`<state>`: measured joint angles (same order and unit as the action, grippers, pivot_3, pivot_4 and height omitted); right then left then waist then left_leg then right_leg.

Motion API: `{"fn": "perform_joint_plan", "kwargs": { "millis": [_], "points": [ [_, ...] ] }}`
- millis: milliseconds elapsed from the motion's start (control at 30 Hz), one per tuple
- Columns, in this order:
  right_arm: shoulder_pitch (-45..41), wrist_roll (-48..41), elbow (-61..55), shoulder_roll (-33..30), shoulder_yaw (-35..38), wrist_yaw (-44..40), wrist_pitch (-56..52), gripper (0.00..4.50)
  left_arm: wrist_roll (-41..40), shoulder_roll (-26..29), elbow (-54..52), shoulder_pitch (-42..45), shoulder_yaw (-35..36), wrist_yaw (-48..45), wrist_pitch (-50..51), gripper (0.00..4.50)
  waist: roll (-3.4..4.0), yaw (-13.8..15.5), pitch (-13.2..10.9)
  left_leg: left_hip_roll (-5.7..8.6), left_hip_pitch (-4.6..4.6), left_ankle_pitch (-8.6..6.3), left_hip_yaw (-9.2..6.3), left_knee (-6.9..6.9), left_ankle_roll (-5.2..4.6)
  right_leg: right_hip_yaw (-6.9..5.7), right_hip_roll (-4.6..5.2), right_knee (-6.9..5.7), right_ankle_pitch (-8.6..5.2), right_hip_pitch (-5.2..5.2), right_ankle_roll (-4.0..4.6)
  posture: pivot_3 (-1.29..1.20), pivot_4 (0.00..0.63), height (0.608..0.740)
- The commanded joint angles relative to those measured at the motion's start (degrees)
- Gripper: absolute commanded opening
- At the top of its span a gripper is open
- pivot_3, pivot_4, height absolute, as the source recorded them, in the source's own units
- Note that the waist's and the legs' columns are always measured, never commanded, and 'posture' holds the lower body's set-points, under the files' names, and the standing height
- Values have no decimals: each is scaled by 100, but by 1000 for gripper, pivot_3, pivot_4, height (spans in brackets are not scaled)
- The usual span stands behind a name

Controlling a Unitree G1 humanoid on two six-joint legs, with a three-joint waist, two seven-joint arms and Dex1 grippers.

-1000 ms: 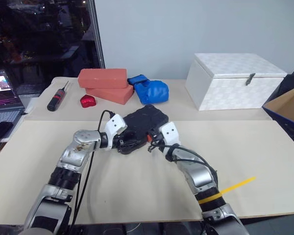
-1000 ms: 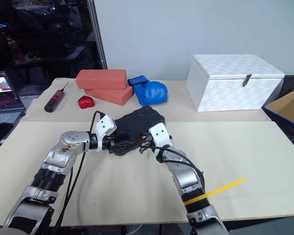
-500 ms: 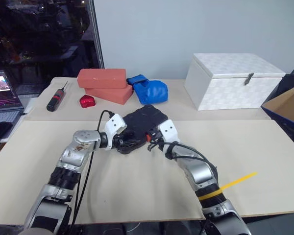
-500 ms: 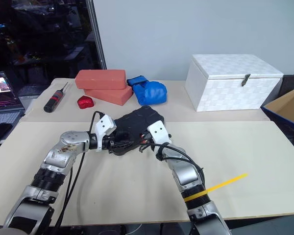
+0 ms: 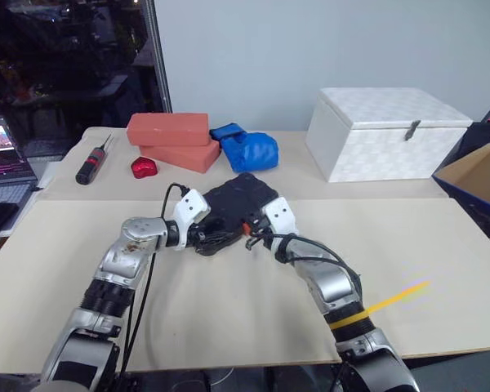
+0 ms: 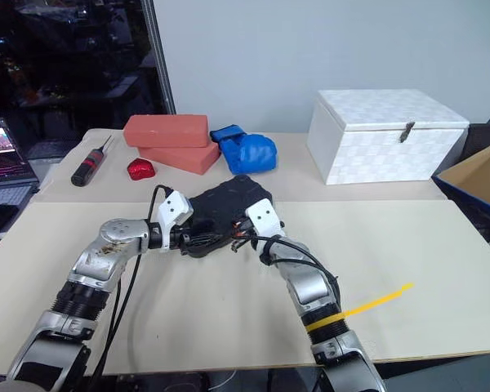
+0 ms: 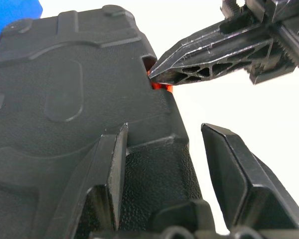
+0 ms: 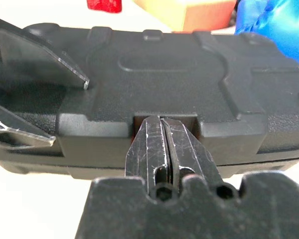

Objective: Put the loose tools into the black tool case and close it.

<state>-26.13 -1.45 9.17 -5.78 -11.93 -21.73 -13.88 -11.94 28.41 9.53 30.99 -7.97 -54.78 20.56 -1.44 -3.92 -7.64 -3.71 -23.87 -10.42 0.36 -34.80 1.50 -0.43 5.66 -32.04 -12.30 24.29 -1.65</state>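
Change: both arms have shifted slightly
Left gripper (image 7: 164,164): fingers part open astride the case corner
Right gripper (image 8: 162,144): pinched together, tips at the orange latch (image 7: 162,87)
Case (image 5: 237,200): closed, on the table (image 5: 229,302)

Bare table (image 5: 229,310) in front of the black tool case (image 5: 237,200), red bricks (image 5: 175,139), blue glove (image 5: 249,149), white box (image 5: 384,135) crowding behind it

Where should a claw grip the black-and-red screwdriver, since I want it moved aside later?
Grip the black-and-red screwdriver across its thick handle, coming from above. It lies flat on the table near the left edge with bare table around it. The handle is the widest part; the thin shaft pointing away offers little to hold.
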Motion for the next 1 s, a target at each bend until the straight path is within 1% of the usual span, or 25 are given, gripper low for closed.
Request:
{"fn": "perform_joint_plan", "kwargs": {
  "millis": [33, 67, 100, 133, 167, 200, 233, 267, 300, 333, 367, 433, 467, 500, 533, 600, 733, 867, 900, 967, 1000],
  "points": [
    [384, -382, -502, -157, 287, -324, 230, 626, -204, -161, -201, -388, 193, 98, -188, 2510, 18, 50, -14, 2, 6, 0, 20, -3, 0, -11, 21, -17, 12, 5, 1, 0, 150, 740],
    [446, -458, -679, -189, 364, -368, 276, 808, -272, -194, -274, -456, 267, 120, -200, 2510, 25, 85, -26, 3, 10, 0, 37, -2, 0, -17, 41, -23, 34, 8, 4, 0, 150, 740],
    [524, -534, -917, -268, 431, -436, 258, 1135, -350, -223, -316, -498, 351, 97, -283, 2510, 9, 145, -36, 5, 9, 1, 65, -2, -1, -19, 55, -46, 55, 22, 3, 0, 150, 740],
    [590, -595, -1109, -328, 483, -478, 229, 1515, -435, -225, -348, -515, 407, 47, -265, 2510, 3, 156, -40, 23, 7, 2, 122, -22, -1, -15, 74, -115, 85, 46, -1, 0, 150, 740],
    [669, -713, -1373, -392, 579, -501, 157, 1865, -516, -240, -376, -531, 495, 60, -292, 2510, -14, 184, -50, 37, 6, 3, 133, -33, -1, -13, 75, -131, 124, 48, -1, 0, 150, 740],
    [724, -794, -1555, -432, 649, -516, 103, 2180, -575, -247, -397, -543, 551, 77, -303, 2510, -23, 210, -60, 42, 3, 3, 147, -35, -1, -10, 74, -148, 174, 72, -5, 0, 150, 740],
    [794, -889, -1776, -502, 707, -561, 64, 2595, -636, -241, -441, -557, 607, 88, -272, 2510, -24, 237, -63, 42, -20, 6, 146, -31, -5, -11, 64, -171, 171, 96, 0, 0, 150, 740],
    [872, -998, -2011, -577, 772, -607, -2, 2872, -728, -235, -504, -577, 679, 88, -217, 2510, -24, 257, -64, 32, -39, 21, 137, -27, -31, -11, 43, -186, 155, 121, 4, 0, 150, 740],
    [979, -1124, -2292, -691, 836, -701, -99, 3213, -948, -199, -633, -616, 779, 16, -2, 2510, -25, 279, -65, 27, -49, 33, 134, -26, -50, -10, 31, -201, 151, 134, -19, 0, 150, 740],
    [1058, -1222, -2495, -778, 879, -760, -181, 3562, -1106, -175, -732, -648, 849, -35, 159, 2510, -25, 292, -65, 18, -51, 23, 131, -16, -40, -8, 13, -204, 134, 141, -21, 0, 150, 740],
    [1178, -1318, -2754, -914, 929, -840, -258, 3993, -1317, -133, -902, -721, 960, -83, 332, 2757, -26, 294, -66, 4, -60, 5, 131, -16, -28, -7, -3, -206, 122, 150, -15, 0, 150, 740],
    [1492, -1604, -3325, -1257, 1103, -1057, -471, 4500, -1677, 14, -1282, -938, 1183, -166, 609, 3342, -31, 293, -70, -11, -64, -16, 131, -22, -35, -7, -20, -205, 105, 152, -16, 0, 150, 740],
    [1601, -1709, -3513, -1382, 1163, -1118, -547, 4500, -1765, 79, -1413, -1018, 1235, -174, 708, 3686, -34, 292, -73, -11, -65, -25, 131, -21, -41, -7, -20, -204, 99, 153, -10, 0, 150, 740],
    [1858, -1926, -3828, -1631, 1360, -1293, -659, 4500, -1897, 218, -1626, -1187, 1357, -174, 854, 3858, -36, 294, -75, -11, -65, -36, 132, -23, -49, -6, -20, -204, 94, 153, -5, 0, 150, 740],
    [2091, -2102, -4077, -1858, 1540, -1450, -749, 4500, -2012, 343, -1801, -1333, 1468, -177, 988, 4403, -39, 300, -81, -11, -65, -42, 133, -24, -50, -7, -20, -203, 91, 153, -5, 0, 150, 740],
    [2519, -2389, -4455, -2252, 1882, -1686, -871, 4500, -2228, 571, -2110, -1610, 1645, -200, 1205, 4463, -41, 315, -89, -11, -71, -54, 134, -29, -36, -7, -17, -200, 83, 154, -8, 0, 150, 740],
    [3760, -2900, -5046, -3029, 3069, -2281, -869, 4500, -2628, 1159, -2803, -2443, 2224, -298, 1557, 4463, -64, 338, -123, -13, -70, -77, 137, -48, -9, -7, -13, -201, 59, 150, -29, 0, 150, 740],
    [4615, -2935, -5133, -3270, 3845, -2672, -549, 4500, -2624, 1508, -3104, -3200, 2578, -401, 1446, 4463, -81, 360, -151, -21, -53, -75, 136, -65, -5, -7, -17, -206, 47, 136, -9, 0, 150, 740],
    [4793, -2921, -5123, -3290, 4026, -2762, -466, 4500, -2600, 1568, -3135, -3378, 2660, -424, 1398, 4463, -73, 362, -165, -23, -37, -76, 135, -72, -4, -7, -19, -206, 33, 117, 20, 0, 150, 740],
    [5074, -2861, -5073, -3294, 4347, -2914, -271, 4500, -2558, 1644, -3175, -3674, 2803, -444, 1323, 4463, -55, 372, -185, -30, -27, -80, 131, -104, 2, -10, -21, -207, 31, 95, 24, 0, 150, 740],
    [5199, -2849, -5038, -3309, 4485, -2995, -194, 4500, -2546, 1660, -3177, -3794, 2850, -463, 1272, 4463, -49, 376, -193, -29, -26, -96, 131, -111, 29, -9, -18, -206, 31, 91, 24, 0, 150, 740]
  ]
}}
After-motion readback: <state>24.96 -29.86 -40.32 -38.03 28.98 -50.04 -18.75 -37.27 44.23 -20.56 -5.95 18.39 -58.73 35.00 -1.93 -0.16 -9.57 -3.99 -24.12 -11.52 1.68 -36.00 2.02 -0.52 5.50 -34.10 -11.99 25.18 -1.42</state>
